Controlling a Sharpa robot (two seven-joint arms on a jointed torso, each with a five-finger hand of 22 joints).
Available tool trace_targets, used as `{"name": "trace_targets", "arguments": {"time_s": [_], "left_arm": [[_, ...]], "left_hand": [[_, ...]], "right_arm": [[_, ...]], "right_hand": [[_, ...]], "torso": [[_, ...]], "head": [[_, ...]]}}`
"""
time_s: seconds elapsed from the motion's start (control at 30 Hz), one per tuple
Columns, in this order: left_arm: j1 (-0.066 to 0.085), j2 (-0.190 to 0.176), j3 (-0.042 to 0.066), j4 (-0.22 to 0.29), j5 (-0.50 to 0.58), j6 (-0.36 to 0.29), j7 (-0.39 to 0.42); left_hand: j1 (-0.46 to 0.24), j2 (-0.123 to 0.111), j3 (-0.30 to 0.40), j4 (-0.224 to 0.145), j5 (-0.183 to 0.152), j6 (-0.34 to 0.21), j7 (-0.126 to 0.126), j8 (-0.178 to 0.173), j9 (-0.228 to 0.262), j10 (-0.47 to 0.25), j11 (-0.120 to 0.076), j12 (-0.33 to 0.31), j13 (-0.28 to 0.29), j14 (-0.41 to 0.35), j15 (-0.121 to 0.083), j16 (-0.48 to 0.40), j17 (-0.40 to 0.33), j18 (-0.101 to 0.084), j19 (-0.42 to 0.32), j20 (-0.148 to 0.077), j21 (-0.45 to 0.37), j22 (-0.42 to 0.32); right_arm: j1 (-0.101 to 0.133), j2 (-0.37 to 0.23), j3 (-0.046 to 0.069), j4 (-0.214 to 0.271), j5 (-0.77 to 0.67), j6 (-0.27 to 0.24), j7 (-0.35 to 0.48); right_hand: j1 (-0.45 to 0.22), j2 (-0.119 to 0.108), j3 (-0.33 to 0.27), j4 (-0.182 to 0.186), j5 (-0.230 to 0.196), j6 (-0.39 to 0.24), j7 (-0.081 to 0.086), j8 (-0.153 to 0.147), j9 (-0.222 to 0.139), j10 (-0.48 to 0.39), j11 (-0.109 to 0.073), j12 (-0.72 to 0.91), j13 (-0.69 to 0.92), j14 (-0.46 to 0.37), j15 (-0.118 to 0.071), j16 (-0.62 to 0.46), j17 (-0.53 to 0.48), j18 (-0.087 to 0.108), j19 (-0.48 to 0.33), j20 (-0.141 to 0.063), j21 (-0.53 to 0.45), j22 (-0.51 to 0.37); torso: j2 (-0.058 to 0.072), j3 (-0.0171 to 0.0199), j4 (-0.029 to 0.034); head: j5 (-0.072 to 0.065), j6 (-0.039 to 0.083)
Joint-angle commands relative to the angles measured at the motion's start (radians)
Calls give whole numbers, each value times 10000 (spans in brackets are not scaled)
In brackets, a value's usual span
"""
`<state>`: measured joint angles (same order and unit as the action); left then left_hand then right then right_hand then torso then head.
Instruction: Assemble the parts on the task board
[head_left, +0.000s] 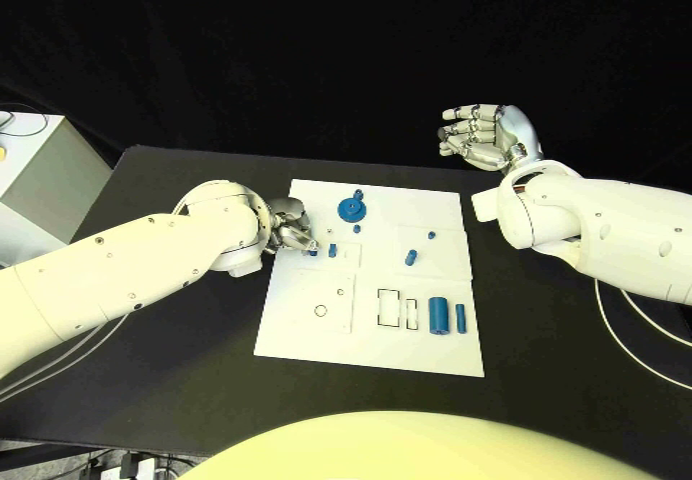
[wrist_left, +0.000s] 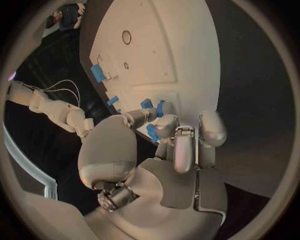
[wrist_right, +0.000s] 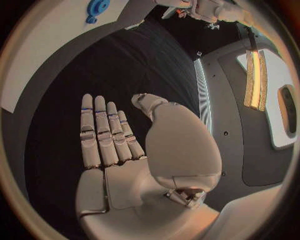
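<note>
At centre left, the left hand (head_left: 289, 228) pinches a small blue part (wrist_left: 152, 132) at the white board's (head_left: 433, 350) left edge — a weak pinch could drop it onto the bench (head_left: 173, 350). More blue parts (head_left: 437, 315) lie lower right. Upper right, the right hand (head_left: 488, 132) hovers half open, holding nothing.
</note>
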<state>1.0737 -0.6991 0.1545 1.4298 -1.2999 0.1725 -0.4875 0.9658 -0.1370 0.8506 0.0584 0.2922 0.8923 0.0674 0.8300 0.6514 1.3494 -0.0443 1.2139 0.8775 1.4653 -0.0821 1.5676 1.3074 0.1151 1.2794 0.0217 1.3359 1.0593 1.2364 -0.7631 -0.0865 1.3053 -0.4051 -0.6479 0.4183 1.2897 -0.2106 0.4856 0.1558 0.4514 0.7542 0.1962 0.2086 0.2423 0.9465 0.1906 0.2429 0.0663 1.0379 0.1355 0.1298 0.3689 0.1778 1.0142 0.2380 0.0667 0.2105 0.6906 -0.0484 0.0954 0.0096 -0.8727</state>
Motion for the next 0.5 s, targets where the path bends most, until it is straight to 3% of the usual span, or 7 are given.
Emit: {"name": "trace_targets", "arguments": {"time_s": [0.03, 0.13, 0.5], "left_arm": [[-55, 41, -43, 41, 311, 530, 42], [-51, 28, -30, 45, 319, 570, 46], [-46, 5, -15, 14, 73, 603, 40]], "left_hand": [[356, 195, 876, -960, 205, 595, -473, -72, -37, 86, -24, -29, 13, 1055, -95, 32, 2634, -113, 69, -1, 32, 20], [384, 143, 858, -964, 426, 653, -482, -93, -75, 133, -30, -44, 49, 1055, -96, 32, 2634, -120, 91, -5, 45, 48], [390, 139, 857, -964, 454, 659, -482, -97, -80, 134, -31, -54, 41, 1055, -97, 32, 2634, -118, 87, -6, 41, 39]], "right_arm": [[-6, 10, 0, -9, -24, 173, 50], [-7, 12, -1, -12, -24, 172, 51], [-13, 15, -4, -12, -24, 163, 67]], "right_hand": [[-58, 30, -50, -18, 57, 88, 693, -42, -12, -3, 62, -56, -15, 39, 52, -48, -16, 51, -3, 56, -5, -23], [-58, 30, -50, -18, 57, 88, 693, -42, -12, -3, 62, -56, -15, 39, 52, -48, -16, 51, -3, 56, -5, -23], [-58, 30, -50, -18, 57, 88, 693, -42, -12, -3, 62, -56, -15, 39, 52, -48, -16, 51, -3, 56, -5, -23]], "torso": [[-7, 0, 9], [-11, -2, 9], [-7, -6, 9]], "head": [[10, 1], [11, 1], [8, 1]]}}
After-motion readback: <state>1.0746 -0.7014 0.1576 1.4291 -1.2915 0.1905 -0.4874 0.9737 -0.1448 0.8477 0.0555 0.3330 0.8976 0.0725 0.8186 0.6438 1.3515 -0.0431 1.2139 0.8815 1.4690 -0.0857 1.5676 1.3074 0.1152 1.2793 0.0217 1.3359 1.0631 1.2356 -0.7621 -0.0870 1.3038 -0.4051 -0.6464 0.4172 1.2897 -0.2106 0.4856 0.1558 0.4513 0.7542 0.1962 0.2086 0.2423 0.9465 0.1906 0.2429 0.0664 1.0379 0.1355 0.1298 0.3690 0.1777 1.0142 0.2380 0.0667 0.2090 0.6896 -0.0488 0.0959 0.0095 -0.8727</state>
